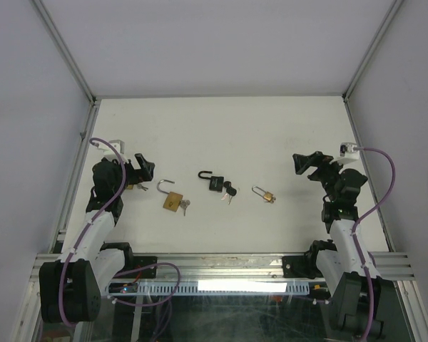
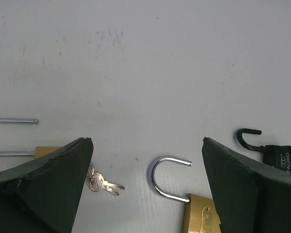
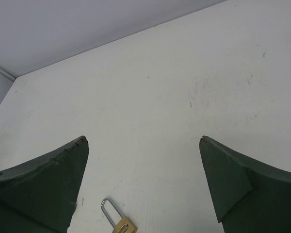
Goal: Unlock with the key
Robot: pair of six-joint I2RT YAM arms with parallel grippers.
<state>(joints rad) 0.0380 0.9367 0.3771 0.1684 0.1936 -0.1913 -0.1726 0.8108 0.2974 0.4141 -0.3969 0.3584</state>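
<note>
**Three locks, shackles slanting upper left**

Mid-frame, left to right, lie a large brass padlock (image 1: 172,201), a black padlock (image 1: 215,183) and a small brass padlock (image 1: 267,194), each with its long axis diagonal. Three key bunches (image 1: 184,206) lie nearby. The fingers of the left gripper (image 1: 144,169) and right gripper (image 1: 307,164) stand apart, empty.

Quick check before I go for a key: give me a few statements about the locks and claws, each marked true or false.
1. The left claw and the right claw are both open and empty. True.
2. Three padlocks lie on the table. True: a large brass padlock, a black padlock and a small brass padlock.
3. The black padlock lies nearest the left claw. False: the large brass padlock does.
4. The large brass padlock's shackle is closed. False: one end stands free of the body.
5. Keys lie on the table by the left claw. True.
</note>
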